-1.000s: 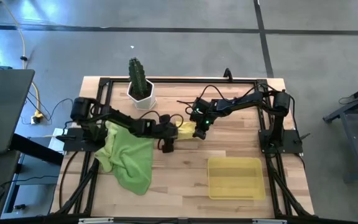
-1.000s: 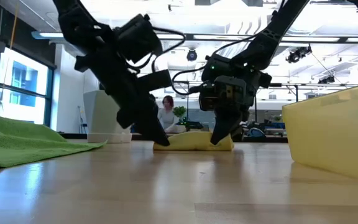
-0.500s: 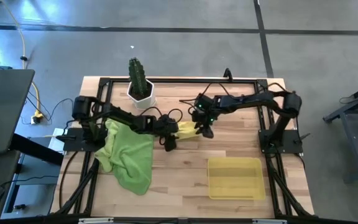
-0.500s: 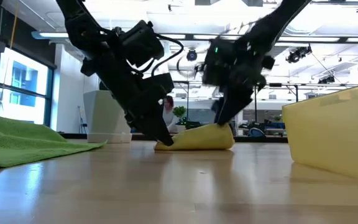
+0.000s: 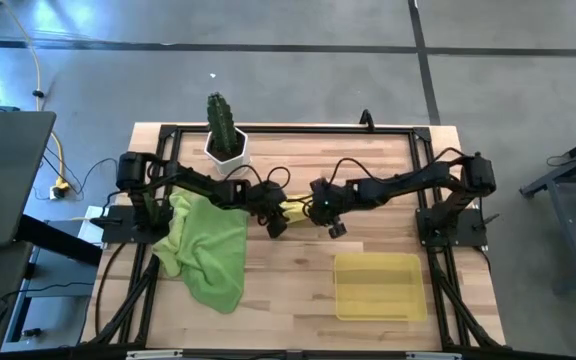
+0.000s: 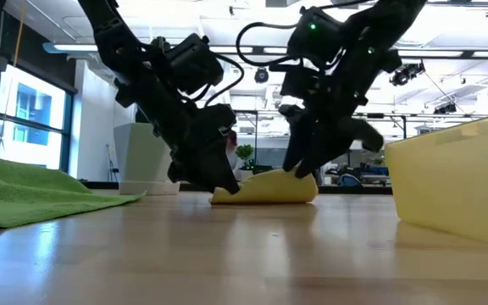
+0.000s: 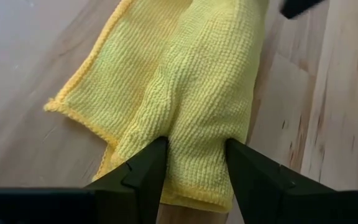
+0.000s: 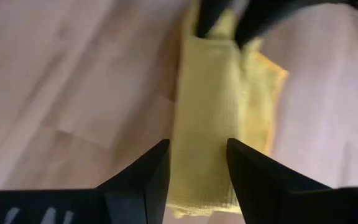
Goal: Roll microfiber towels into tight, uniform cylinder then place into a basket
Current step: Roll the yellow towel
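Seen from above, left to right: a crumpled heap of lime green microfiber towels (image 5: 211,252) lies at about 9 o'clock on the pale plank table (image 5: 298,290), soft and deeply folded, one corner trailing toward 7 o'clock. At 11 o'clock stands a white faceted pot (image 5: 228,150) holding a dark green, upright cactus (image 5: 220,117). Near the table's centre lies the yellow microfiber towel (image 5: 296,209), partly rolled into a thick, loose fold. At 5 o'clock sits the basket (image 5: 378,286), a shallow rectangular tray of translucent yellow plastic with low walls; nothing shows inside it.

The left gripper (image 5: 273,222) reaches in from 9 o'clock. Its wrist view shows the dark wedge-shaped fingers (image 7: 143,174) set narrowly apart, straddling the raised fold at one end of the yellow towel; the cloth there has a fine waffle-like knit and a stitched hem, with a flat single layer spreading out beside the fold. The right gripper (image 5: 325,216) reaches in from 3 o'clock to the towel's other end. Its fingers (image 8: 146,176) stand part way open, straddling the narrow rolled strip, the cloth lying between them; whether they press it cannot be told.

From table height the yellow towel (image 6: 265,187) is a low, rounded mound resting on the wood, with the left gripper (image 6: 224,183) at its 9 o'clock end and the right gripper (image 6: 299,168) raised at its 3 o'clock end. The basket wall (image 6: 447,182) rises well apart at 3 o'clock, the green cloth (image 6: 32,195) at 9 o'clock.
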Robot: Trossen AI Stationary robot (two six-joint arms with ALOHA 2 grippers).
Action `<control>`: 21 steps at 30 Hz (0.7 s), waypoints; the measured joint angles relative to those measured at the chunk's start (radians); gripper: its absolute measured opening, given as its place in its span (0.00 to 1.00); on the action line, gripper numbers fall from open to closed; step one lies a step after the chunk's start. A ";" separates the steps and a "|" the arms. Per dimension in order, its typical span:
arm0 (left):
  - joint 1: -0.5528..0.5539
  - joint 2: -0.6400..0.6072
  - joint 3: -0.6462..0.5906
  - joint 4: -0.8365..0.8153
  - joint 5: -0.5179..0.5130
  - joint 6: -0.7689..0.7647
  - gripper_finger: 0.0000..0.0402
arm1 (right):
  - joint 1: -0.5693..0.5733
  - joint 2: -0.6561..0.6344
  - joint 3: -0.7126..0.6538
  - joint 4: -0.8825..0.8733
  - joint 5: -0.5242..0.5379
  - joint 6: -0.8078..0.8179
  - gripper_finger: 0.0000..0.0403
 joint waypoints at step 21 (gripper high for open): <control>-0.015 0.007 -0.004 0.065 0.082 -0.157 0.36 | -0.049 0.103 -0.017 0.007 -0.006 0.134 0.35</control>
